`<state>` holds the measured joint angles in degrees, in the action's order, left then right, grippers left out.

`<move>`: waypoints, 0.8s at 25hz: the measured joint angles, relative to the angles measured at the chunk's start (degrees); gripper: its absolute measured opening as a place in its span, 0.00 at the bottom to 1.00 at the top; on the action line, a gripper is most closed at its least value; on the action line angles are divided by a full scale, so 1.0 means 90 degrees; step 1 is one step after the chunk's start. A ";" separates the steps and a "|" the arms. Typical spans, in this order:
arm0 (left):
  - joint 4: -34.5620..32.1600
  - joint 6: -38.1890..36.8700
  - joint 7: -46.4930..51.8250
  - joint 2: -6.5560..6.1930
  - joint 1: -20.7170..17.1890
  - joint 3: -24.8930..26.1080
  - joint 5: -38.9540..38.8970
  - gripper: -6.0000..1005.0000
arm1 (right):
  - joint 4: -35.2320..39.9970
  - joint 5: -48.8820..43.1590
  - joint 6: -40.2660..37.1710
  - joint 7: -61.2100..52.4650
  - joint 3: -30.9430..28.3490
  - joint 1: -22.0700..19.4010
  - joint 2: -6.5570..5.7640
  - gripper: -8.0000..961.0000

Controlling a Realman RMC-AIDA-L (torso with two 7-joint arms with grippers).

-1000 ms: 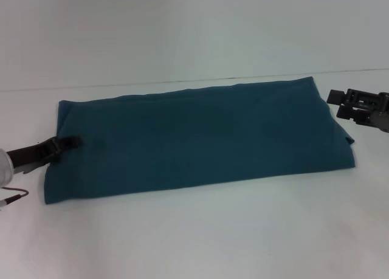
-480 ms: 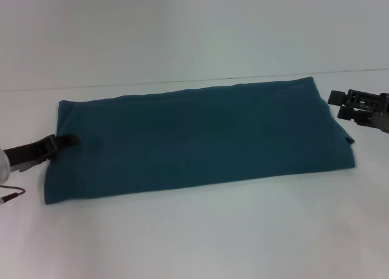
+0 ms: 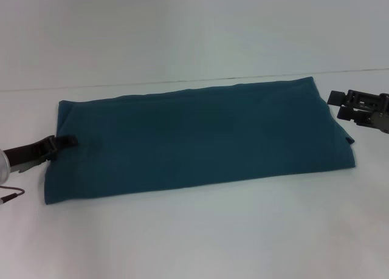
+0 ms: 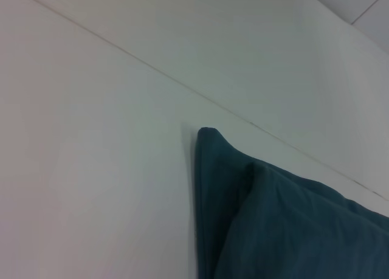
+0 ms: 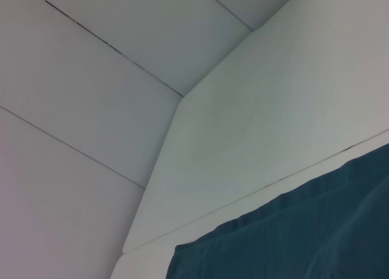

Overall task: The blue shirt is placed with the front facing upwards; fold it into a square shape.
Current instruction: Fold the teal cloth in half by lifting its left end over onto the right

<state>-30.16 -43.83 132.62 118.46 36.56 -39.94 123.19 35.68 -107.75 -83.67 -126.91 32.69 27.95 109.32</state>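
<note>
The blue shirt [image 3: 200,136] lies folded into a long band on the white surface [image 3: 200,236], between the two pincers. The left pincer [image 3: 65,141] is open at the shirt's near end edge. The right pincer [image 3: 340,104] hovers just beside the opposite end; its fingers are open.

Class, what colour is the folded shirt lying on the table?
The blue shirt is a plain dark teal-blue; the head view shows it best.

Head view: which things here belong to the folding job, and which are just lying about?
Part of the job:
blue shirt, folded into a long band
left end effector, at its left edge
right end effector, beside its right end

Lying about:
nothing but the white table
</note>
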 joint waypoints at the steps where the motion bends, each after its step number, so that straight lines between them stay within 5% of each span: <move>1: -0.0010 -0.0024 0.0000 -0.0002 -0.0003 0.0006 0.0001 0.69 | 0.0000 0.0000 0.0000 0.0000 0.0000 0.0000 0.0001 0.83; 8: -0.0704 -0.0443 -0.0004 0.0051 -0.0190 -0.0150 0.0083 0.70 | 0.0000 0.0004 0.0001 0.0000 0.0000 0.0016 0.0002 0.83; 13: -0.0724 -0.0459 0.0486 -0.0036 -0.0046 -0.0305 0.0890 0.74 | 0.0000 0.0000 0.0000 0.0000 0.0000 0.0039 0.0002 0.83; 20: -0.0983 -0.0425 0.0587 0.0078 -0.0137 -0.0262 0.0924 0.84 | 0.0000 -0.0001 0.0000 0.0008 0.0000 0.0058 0.0004 0.83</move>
<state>-39.01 -47.66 137.90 119.16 35.33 -42.30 131.50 35.68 -107.76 -83.67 -126.84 32.69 28.47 109.36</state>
